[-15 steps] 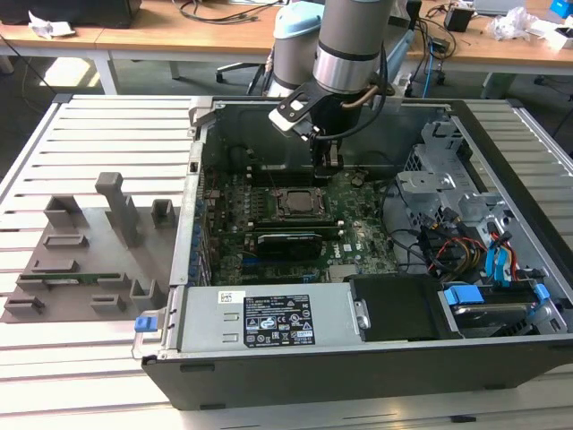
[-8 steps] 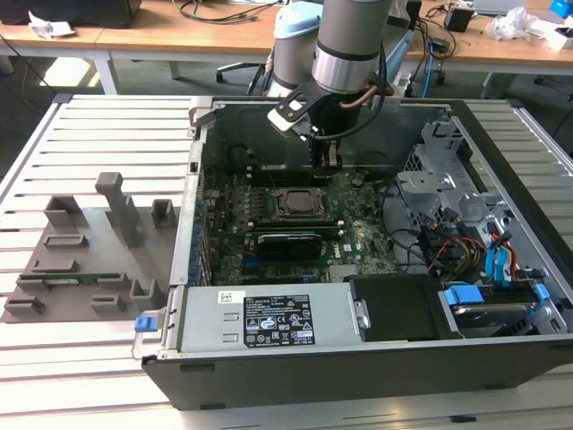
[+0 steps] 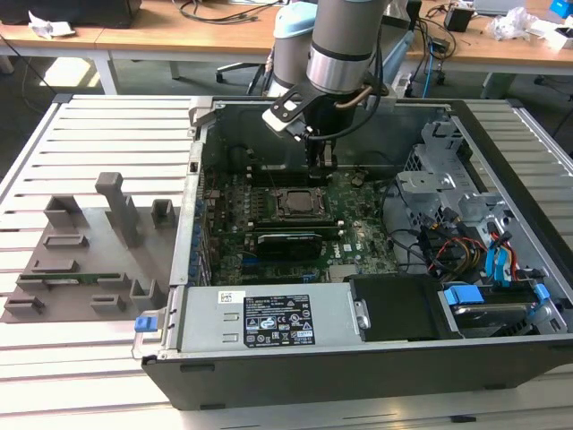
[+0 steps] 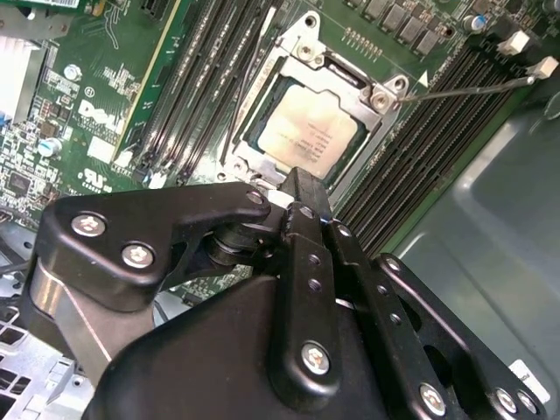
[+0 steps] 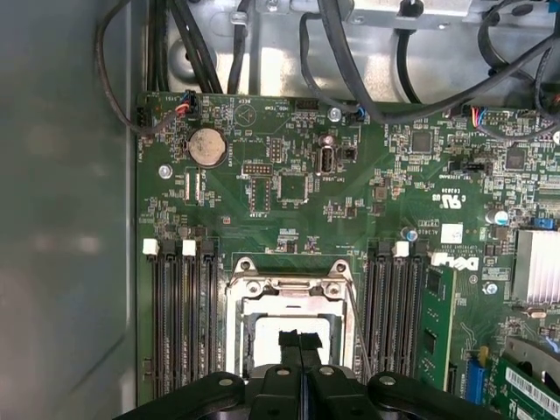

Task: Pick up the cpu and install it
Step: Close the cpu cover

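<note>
I can't properly read any print here. Low in the exterior view, a white label (image 3: 265,323) with black print sits on the grey power supply cover (image 3: 329,324). White marks dot the motherboard (image 5: 289,219), and faint lines cross the cpu (image 4: 308,131).

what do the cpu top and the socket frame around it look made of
The cpu: likely metal top plate, matte silvery-grey with a soft sheen. The socket frame: probably bare stamped metal, brighter, glinting at its edges and screw heads.
</note>
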You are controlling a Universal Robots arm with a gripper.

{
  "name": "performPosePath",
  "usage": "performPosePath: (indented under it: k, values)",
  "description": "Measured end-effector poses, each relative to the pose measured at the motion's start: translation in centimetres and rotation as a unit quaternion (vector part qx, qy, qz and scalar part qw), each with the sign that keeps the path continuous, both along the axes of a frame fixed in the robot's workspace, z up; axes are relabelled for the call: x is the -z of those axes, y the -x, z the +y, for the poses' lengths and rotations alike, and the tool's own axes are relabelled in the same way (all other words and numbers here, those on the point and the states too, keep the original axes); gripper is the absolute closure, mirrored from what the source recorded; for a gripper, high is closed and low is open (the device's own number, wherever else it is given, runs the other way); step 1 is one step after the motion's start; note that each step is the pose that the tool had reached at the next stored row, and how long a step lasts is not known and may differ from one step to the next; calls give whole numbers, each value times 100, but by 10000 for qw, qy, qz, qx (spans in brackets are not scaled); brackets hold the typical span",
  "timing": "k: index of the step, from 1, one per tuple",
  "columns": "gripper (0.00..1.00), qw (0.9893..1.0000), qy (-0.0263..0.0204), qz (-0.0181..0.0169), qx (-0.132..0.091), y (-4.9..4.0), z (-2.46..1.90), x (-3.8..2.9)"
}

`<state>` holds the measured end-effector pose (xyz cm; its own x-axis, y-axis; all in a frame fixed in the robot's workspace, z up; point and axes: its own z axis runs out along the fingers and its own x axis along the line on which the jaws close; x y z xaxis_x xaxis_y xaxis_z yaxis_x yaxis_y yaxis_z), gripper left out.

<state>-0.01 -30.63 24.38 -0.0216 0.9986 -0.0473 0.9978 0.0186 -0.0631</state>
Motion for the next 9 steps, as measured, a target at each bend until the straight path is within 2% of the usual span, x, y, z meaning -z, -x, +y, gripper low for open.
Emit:
performPosePath:
  k: [9]
  values:
    - [89, 10000, 0, 0, 0, 92, 0, 16]
